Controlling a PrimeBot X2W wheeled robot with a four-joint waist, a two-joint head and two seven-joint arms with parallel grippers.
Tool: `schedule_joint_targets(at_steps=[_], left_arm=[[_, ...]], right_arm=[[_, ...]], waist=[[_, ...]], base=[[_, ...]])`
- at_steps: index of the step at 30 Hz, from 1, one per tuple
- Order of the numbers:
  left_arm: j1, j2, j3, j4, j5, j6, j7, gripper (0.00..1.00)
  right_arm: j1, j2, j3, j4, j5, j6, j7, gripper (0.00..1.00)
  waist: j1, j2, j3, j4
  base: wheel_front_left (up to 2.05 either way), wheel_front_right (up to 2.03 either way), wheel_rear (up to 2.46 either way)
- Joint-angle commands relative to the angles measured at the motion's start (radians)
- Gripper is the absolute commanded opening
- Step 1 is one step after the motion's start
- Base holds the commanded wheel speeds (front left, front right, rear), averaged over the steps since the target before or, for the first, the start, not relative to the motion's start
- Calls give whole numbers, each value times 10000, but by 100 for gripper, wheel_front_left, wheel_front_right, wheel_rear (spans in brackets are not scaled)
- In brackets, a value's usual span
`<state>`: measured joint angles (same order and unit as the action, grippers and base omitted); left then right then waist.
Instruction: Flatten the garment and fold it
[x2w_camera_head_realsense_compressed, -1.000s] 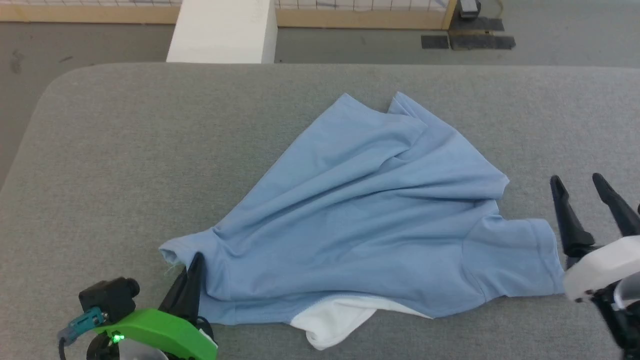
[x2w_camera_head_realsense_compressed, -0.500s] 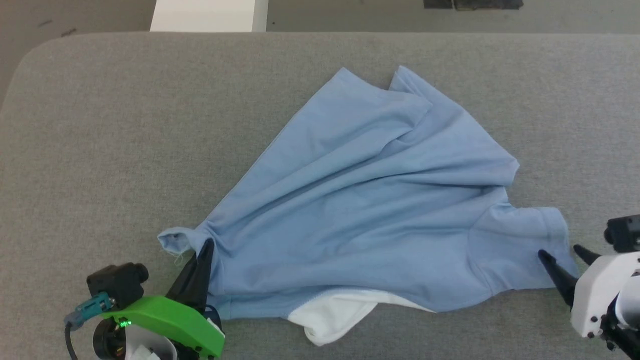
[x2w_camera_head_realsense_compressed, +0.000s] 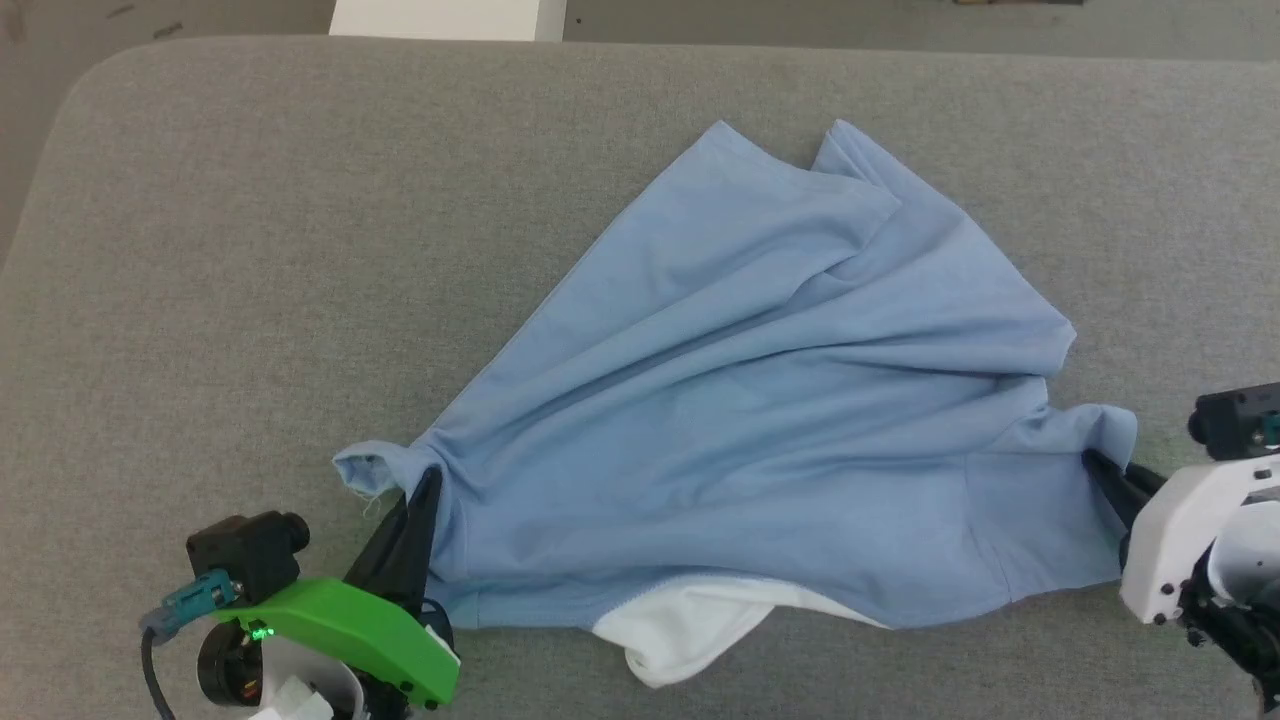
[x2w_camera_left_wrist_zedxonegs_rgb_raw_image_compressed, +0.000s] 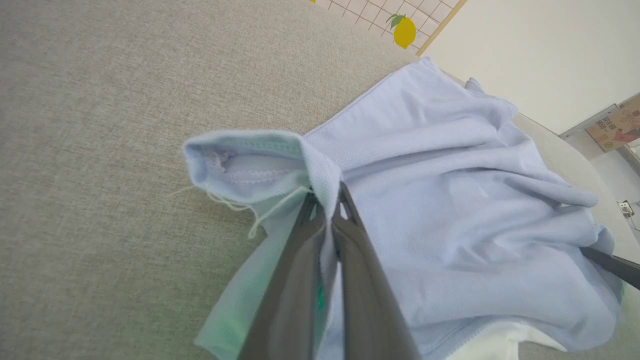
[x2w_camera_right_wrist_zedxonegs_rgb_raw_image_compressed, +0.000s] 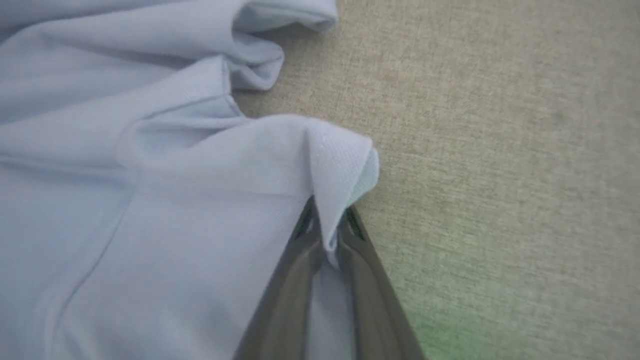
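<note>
A light blue, soft knit short-sleeved shirt (x2w_camera_head_realsense_compressed: 760, 400) lies rumpled and fanned out on the grey fabric-covered surface (x2w_camera_head_realsense_compressed: 250, 250), with a white panel (x2w_camera_head_realsense_compressed: 690, 630) showing at its near edge. The left fingers (x2w_camera_head_realsense_compressed: 415, 530) are closed tight on a bunched, stitched corner at the shirt's left. The right fingers (x2w_camera_head_realsense_compressed: 1108, 478) are pinched together on a folded edge at its right.

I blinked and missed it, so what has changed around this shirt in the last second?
The right end effector, open beside the shirt a second ago, moved in to the sleeve edge and closed on it, bunching the cloth there. The left end effector stayed clamped on the opposite corner, and the shirt lies spread and wrinkled as before.
</note>
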<state>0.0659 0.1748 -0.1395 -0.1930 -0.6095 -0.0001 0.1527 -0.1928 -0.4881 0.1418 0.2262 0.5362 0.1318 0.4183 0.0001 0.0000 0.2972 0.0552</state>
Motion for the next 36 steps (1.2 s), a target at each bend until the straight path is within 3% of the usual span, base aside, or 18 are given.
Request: schedule_joint_targets(at_steps=[1,6,15,20,27,36], left_arm=[[-117,16,43,-4,-149,-53,4,0],[-29,-97,152,12,-415,-168,-257,0],[-1105,-154,242,115,-522,-485,-741,0],[-3115,111,55,399,-474,-655,-147,0],[-6449,283,-306,1352,-502,-745,1160,0],[-10533,500,-68,3801,-269,-251,2033,0]], right_arm=[[109,141,254,207,37,-11,-53,0],[83,405,-313,-290,76,-11,-1071,0],[-372,2222,-1590,-1713,449,-11,-1840,0],[-1754,2760,-1621,-2320,141,-11,-1500,0],[-4349,2769,-1062,-2194,-467,-11,-972,0],[-8141,2942,-1243,-160,-1525,-11,-647,0]], waist=[[-1,0,-151,-14],[-1,0,-668,-82],[-1,0,-1771,-339],[-1,0,-2226,-435],[-1,0,-2523,-438],[-1,0,-2571,-606]], base=[[0,0,0],[0,0,0],[0,0,0],[0,0,0],[0,0,0],[0,0,0]])
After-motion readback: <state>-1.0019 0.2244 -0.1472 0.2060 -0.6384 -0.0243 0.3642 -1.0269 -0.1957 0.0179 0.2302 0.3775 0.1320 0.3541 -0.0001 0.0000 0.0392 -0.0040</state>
